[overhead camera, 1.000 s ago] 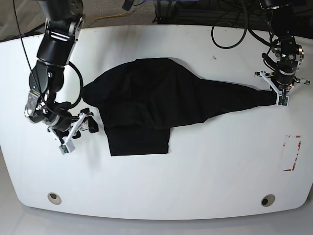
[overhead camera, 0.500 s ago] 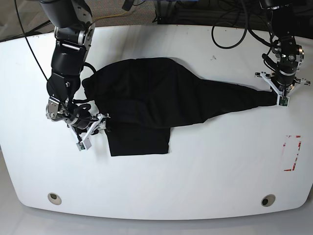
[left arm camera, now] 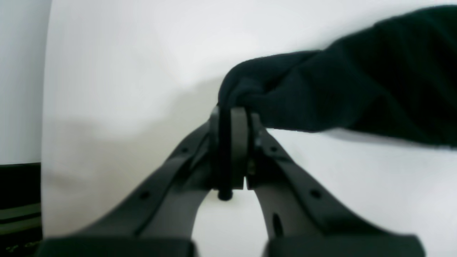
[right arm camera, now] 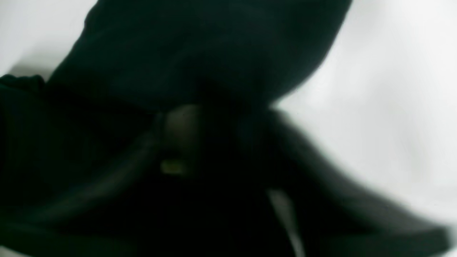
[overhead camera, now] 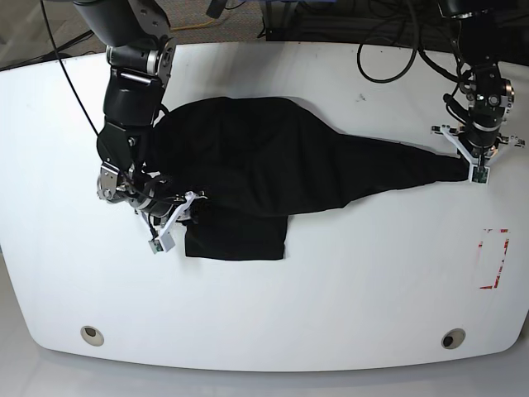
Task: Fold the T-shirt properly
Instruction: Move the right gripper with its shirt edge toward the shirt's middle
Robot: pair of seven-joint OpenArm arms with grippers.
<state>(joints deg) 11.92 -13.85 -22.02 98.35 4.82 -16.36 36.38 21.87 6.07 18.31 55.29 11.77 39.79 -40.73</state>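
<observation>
The black T-shirt (overhead camera: 264, 165) lies on the white table (overhead camera: 347, 289), bunched at the middle and drawn out into a narrow tail to the right. My left gripper (overhead camera: 472, 169) is shut on the end of that tail. The left wrist view shows its fingers (left arm camera: 238, 121) pinched on the cloth (left arm camera: 357, 89), well above the table. My right gripper (overhead camera: 190, 211) is at the shirt's lower left edge. In the blurred right wrist view its jaws (right arm camera: 221, 128) stand apart with dark cloth (right arm camera: 214, 53) over and between them.
A red tape rectangle (overhead camera: 494, 258) marks the table at the right. Two round holes (overhead camera: 92, 334) (overhead camera: 452, 338) sit near the front edge. Cables (overhead camera: 388, 50) hang at the back edge.
My right arm has swung right, from clear of the shirt to its lower left edge. The left gripper and the stretched tail have stayed put.
</observation>
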